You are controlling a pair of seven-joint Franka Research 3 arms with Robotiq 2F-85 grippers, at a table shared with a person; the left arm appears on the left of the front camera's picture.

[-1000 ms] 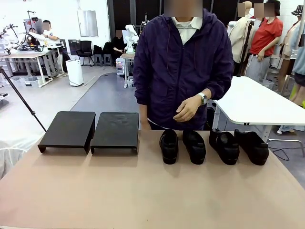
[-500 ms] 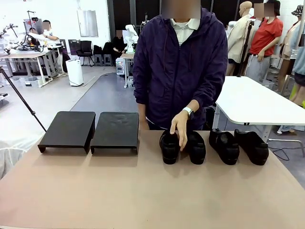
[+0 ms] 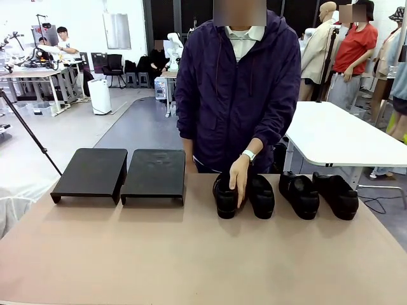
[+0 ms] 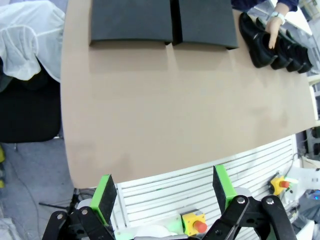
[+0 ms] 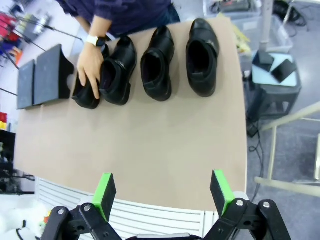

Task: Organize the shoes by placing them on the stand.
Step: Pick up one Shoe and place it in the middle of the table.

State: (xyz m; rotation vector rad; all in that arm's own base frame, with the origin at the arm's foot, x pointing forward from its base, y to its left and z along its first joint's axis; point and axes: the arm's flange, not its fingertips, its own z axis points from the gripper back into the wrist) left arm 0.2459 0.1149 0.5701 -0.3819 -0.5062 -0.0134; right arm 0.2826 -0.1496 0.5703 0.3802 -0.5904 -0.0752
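Two pairs of glossy black shoes stand in a row at the table's far right: the left pair (image 3: 226, 198) (image 3: 261, 196) and the right pair (image 3: 299, 195) (image 3: 338, 194). The person's hand (image 3: 238, 180) rests on the left pair, fingers down between the two shoes. The stand, two matte-black trays (image 3: 92, 171) (image 3: 154, 172), sits side by side at the far left, bare. My left gripper (image 4: 162, 192) hangs open above the near table edge, far from the stand (image 4: 131, 21) and shoes (image 4: 255, 42). My right gripper (image 5: 162, 192) is open too, well short of the shoes (image 5: 157, 66) and the hand (image 5: 90, 65).
The tan table (image 3: 191, 254) has broad free room between me and the shoes. A white table (image 3: 343, 136) stands behind at the right. A slatted white panel (image 4: 200, 185) lies below the near table edge. Bins and boxes (image 5: 272, 70) sit on the floor beside the table.
The person's hand has come down from waist height onto the left pair of shoes and now grips between them. Both grippers stay open; only the left is still.
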